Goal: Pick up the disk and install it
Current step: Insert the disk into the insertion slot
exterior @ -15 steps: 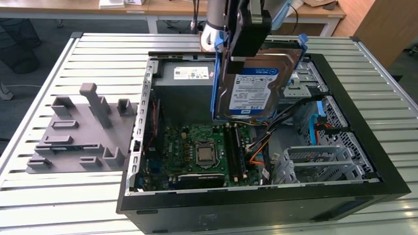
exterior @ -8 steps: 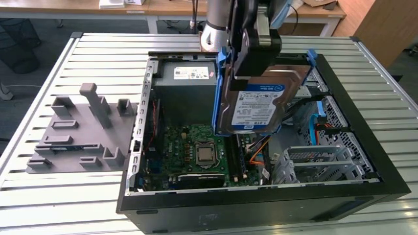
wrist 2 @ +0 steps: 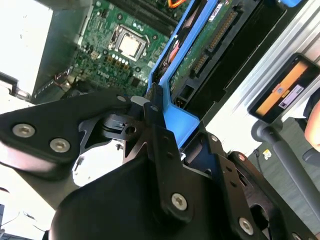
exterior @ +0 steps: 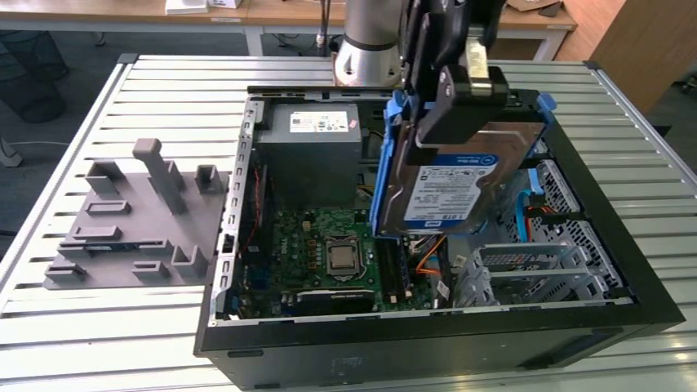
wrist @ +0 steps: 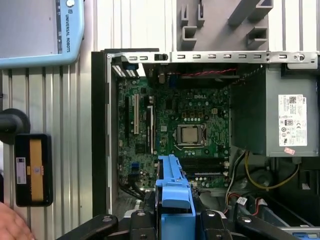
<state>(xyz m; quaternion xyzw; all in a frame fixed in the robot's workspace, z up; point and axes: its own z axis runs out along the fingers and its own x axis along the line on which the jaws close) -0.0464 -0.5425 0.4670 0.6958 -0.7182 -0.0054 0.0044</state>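
Held thing: flat rectangular silver disk [exterior: 463, 184] with a white-and-blue label, framed by a blue plastic bracket, hanging on edge and tilted above the open black computer case [exterior: 414, 339], over its green motherboard [exterior: 326, 245]
Pincer: black gripper [exterior: 449, 122] clamped on the bracket's upper end
Handling: likely stiff, dense, shock-sensitive, with slick metal faces
Grasp spot: the bracket end seems safest, sparing label and circuit board

Silver-grey, smooth round arm [exterior: 365, 47]; matte black end effector [wrist 2: 150, 107] of flat angular plates and linkages, studded with bright silver screws [wrist 2: 179, 201] (round-headed, several per plate).
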